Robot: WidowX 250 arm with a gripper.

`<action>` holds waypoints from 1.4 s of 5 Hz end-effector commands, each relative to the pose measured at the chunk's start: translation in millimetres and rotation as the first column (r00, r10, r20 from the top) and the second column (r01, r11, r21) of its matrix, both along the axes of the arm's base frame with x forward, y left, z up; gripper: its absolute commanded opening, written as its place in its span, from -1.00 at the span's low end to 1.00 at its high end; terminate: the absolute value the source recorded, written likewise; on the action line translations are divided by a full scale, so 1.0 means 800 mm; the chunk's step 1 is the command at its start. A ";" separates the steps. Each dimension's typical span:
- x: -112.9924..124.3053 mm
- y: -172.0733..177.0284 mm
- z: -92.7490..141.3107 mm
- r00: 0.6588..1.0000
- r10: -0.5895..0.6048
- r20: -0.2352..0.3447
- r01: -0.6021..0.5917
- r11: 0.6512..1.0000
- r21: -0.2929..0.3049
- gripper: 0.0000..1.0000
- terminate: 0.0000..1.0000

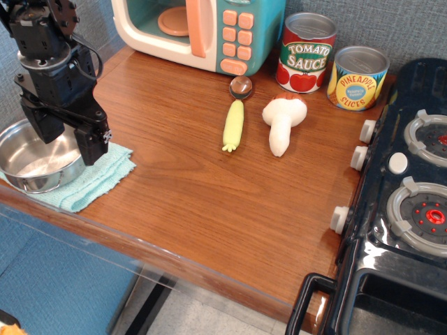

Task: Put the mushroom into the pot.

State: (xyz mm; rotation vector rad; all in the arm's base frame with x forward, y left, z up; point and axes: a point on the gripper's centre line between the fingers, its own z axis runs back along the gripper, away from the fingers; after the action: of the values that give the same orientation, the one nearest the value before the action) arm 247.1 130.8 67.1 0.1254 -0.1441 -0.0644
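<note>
A single view covers the scene, set high in front of the wooden counter [209,174] and tilted down and across it toward the grey back wall [363,21]. It sits close enough that the counter fills most of the frame. The toy microwave [202,31] is cropped by the top edge, the toy stove [405,202] by the right edge, and the robot arm [52,70] by the upper left corner. The counter's near edge runs diagonally from left to bottom centre, with a blue fabric surface and pale grey floor below.

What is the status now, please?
Black claw over steel pot, holding nothing visible. White toy mushroom untouched beside yellow-green spoon. Path clear.
</note>
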 end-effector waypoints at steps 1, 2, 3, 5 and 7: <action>0.000 0.000 0.000 1.000 0.000 0.000 0.000 1.000 0.000 1.00 -1.00; 0.021 -0.019 0.018 0.998 -0.029 0.051 0.030 0.999 -0.025 1.00 -1.00; 0.046 -0.050 0.026 0.995 -0.070 0.074 0.073 0.997 -0.030 1.00 -1.00; 0.140 -0.150 0.033 0.988 -0.110 0.112 0.123 0.986 -0.116 1.00 -1.00; 0.186 -0.195 0.003 0.993 -0.089 0.083 0.101 0.982 -0.159 1.00 -1.00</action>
State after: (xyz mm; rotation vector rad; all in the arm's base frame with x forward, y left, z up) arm 390.0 -24.0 47.0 -0.0454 -0.1710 -0.1355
